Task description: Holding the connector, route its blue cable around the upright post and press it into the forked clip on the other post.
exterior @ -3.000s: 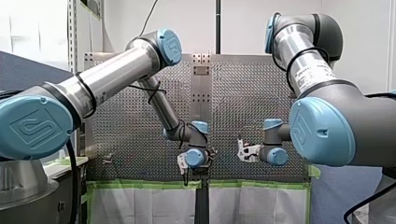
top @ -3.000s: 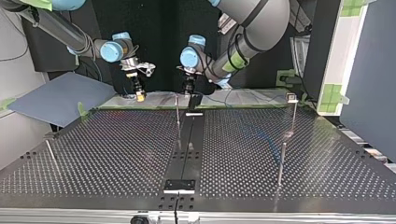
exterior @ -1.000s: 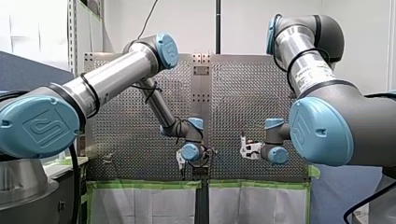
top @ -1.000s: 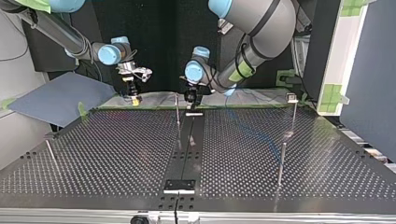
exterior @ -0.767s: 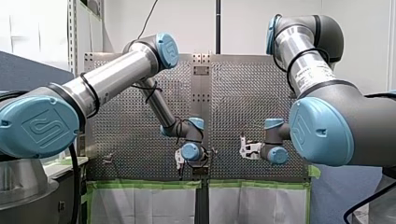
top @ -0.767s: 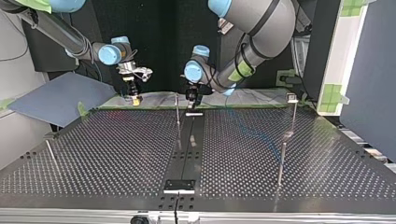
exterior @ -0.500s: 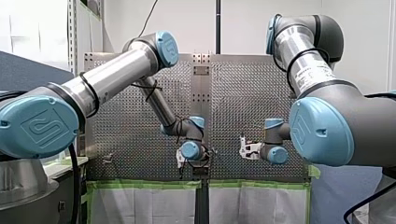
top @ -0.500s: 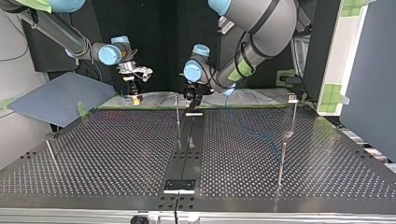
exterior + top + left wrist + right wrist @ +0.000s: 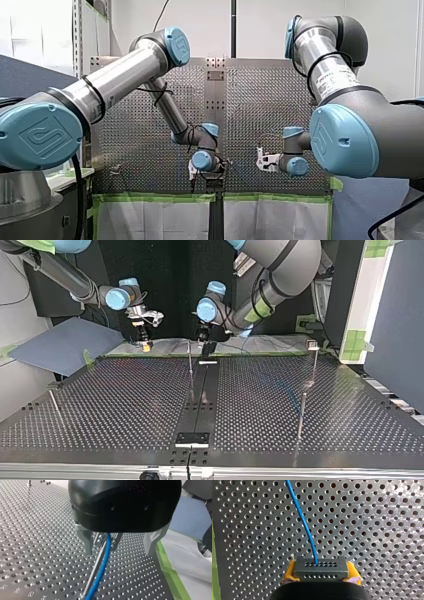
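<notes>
Gripping the connector point(image 9: 320, 566), my right gripper point(image 9: 321, 577) has its yellow pads point(image 9: 289, 573) closed on the two ends of this dark block with rows of holes. Only the right wrist view shows this hold. It also shows the blue cable point(image 9: 303, 522) leaving one hole in the block's face and curving away ahead of the gripper over the perforated table point(image 9: 374, 517). The left wrist view alone shows my left gripper point(image 9: 118, 551) wide open, its metal fingers point(image 9: 86, 541) well apart and holding nothing. The cable runs between them, nearer one finger and just beside a thin upright post point(image 9: 94, 575); I cannot tell whether cable and post touch. The top view gives the layout that neither wrist camera does. Both grippers hang at the table's far edge, the right one at the upper left of the frame and the left one at upper centre, close beside the post, the two well apart. A second post with a small head point(image 9: 314, 362) stands at the right, a shorter post point(image 9: 301, 412) is nearer the camera, and a leaning rod point(image 9: 54, 405) is at the lower left. The cable is too faint there to follow. The front view shows mostly the arms, with both wrists low at centre above a strip of green tape point(image 9: 155, 197). The fingers cannot be read there.
</notes>
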Motion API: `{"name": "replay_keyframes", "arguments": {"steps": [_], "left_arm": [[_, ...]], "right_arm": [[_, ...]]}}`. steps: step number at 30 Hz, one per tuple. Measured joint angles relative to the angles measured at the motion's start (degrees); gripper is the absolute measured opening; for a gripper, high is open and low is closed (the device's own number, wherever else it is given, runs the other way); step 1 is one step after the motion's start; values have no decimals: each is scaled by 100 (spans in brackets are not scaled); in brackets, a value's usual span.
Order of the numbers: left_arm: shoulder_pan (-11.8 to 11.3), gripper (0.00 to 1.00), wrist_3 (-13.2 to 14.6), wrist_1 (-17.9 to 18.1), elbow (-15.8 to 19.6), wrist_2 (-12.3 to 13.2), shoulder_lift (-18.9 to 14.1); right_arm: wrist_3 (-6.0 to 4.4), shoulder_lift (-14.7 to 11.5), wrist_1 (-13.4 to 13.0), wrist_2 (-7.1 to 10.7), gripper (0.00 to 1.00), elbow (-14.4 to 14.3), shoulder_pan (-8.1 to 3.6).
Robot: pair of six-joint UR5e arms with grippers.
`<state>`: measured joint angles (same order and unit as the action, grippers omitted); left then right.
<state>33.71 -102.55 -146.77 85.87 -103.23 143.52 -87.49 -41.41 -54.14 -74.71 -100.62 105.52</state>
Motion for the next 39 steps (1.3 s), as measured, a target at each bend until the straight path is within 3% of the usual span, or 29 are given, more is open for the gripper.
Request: {"name": "replay_keyframes", "arguments": {"steps": [21, 39], "left_arm": [[204, 100, 33, 86, 100, -62, -162], [244, 100, 30, 85, 102, -75, -164]], "right_arm": [[-7, -2, 25, 17, 0, 0, -15], [-22, -2, 18, 34, 0, 1, -25]]}}
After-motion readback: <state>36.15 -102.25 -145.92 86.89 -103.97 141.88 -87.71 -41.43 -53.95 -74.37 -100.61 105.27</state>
